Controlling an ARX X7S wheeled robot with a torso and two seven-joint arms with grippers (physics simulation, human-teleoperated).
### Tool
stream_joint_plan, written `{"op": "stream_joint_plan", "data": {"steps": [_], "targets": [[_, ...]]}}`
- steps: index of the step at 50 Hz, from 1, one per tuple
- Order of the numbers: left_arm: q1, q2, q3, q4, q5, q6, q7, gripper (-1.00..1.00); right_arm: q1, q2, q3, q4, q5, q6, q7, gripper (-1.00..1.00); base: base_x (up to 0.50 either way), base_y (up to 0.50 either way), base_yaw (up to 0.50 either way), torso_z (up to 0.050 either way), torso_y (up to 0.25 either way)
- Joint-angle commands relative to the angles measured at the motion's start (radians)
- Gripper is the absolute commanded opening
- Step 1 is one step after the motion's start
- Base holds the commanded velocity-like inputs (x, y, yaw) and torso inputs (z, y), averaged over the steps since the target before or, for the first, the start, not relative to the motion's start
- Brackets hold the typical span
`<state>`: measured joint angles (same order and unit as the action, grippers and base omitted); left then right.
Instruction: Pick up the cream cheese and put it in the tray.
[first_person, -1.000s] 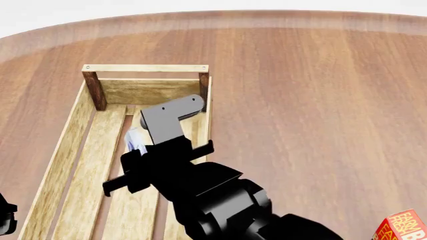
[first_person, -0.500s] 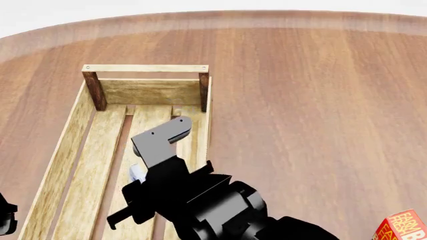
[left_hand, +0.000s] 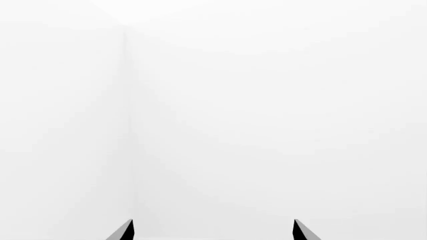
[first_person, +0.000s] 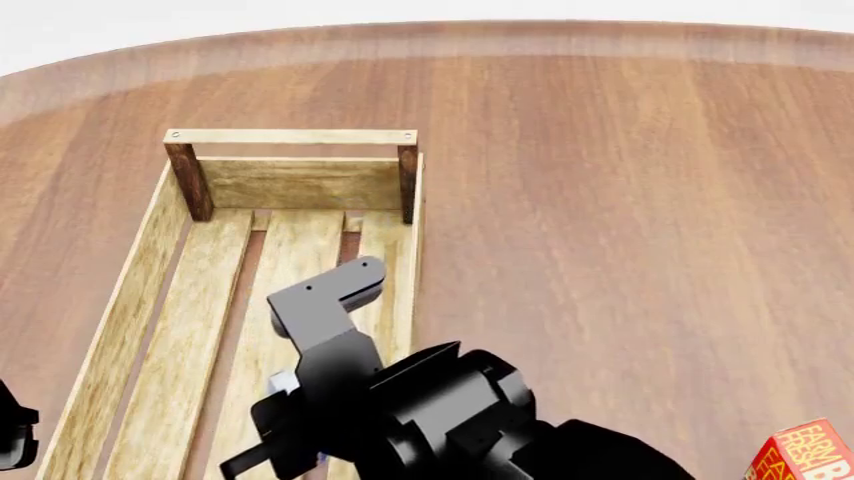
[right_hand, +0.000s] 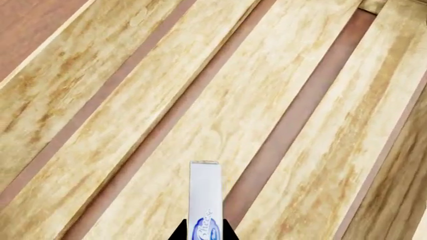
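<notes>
We see the right gripper (right_hand: 204, 235) clamped on the cream cheese (right_hand: 205, 197), which stands edge-on between its two dark fingertips (right_hand: 180, 234) and juts out beyond them, above the slatted floor of the tray (first_person: 134, 300). In the head view the box is a pale sliver beside the arm, inside the tray's walls. The left gripper (left_hand: 212, 231) shows two well-separated tips against blank white.

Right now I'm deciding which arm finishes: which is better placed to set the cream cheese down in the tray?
Right. The right gripper holds the cream cheese over the tray slats; the left gripper faces blank white.
</notes>
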<state>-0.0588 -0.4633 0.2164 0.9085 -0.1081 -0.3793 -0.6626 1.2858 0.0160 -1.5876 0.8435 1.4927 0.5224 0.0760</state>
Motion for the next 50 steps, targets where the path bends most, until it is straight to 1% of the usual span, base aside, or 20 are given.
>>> {"op": "stream_joint_plan", "data": {"steps": [1,31,35,37,40,41,50], "targets": [[0.005,0.025,-0.04,-0.003,-0.02,-0.007,0.013,1.0,0.02,-0.016,0.025,0.001,-0.026,0.013,-0.029,-1.0,0.0,0.0,0.0,0.0,0.0],[0.005,0.02,-0.03,0.0,-0.02,-0.008,0.008,1.0,0.016,-0.016,0.024,-0.003,-0.02,-0.008,-0.036,-1.0,0.0,0.0,0.0,0.0,0.0],[0.004,0.02,-0.03,-0.004,-0.021,-0.006,0.008,1.0,0.017,-0.016,0.024,0.001,-0.019,-0.006,-0.054,-1.0,0.0,0.0,0.0,0.0,0.0],[0.004,0.019,-0.031,-0.003,-0.022,-0.007,0.008,1.0,0.017,-0.016,0.026,0.003,0.003,-0.025,-0.099,-1.0,0.0,0.0,0.0,0.0,0.0],[0.004,0.018,-0.032,-0.005,-0.023,-0.005,0.008,1.0,0.022,-0.016,0.022,0.003,0.006,-0.024,-0.1,-1.0,0.0,0.0,0.0,0.0,0.0],[0.003,0.018,-0.03,-0.007,-0.023,-0.004,0.008,1.0,0.026,-0.016,0.022,0.0,0.011,-0.02,-0.096,1.0,0.0,0.0,0.0,0.0,0.0],[0.0,0.016,-0.03,-0.007,-0.027,-0.002,0.009,1.0,0.028,-0.016,0.022,-0.001,0.004,-0.008,-0.092,1.0,0.0,0.0,0.0,0.0,0.0]]}}
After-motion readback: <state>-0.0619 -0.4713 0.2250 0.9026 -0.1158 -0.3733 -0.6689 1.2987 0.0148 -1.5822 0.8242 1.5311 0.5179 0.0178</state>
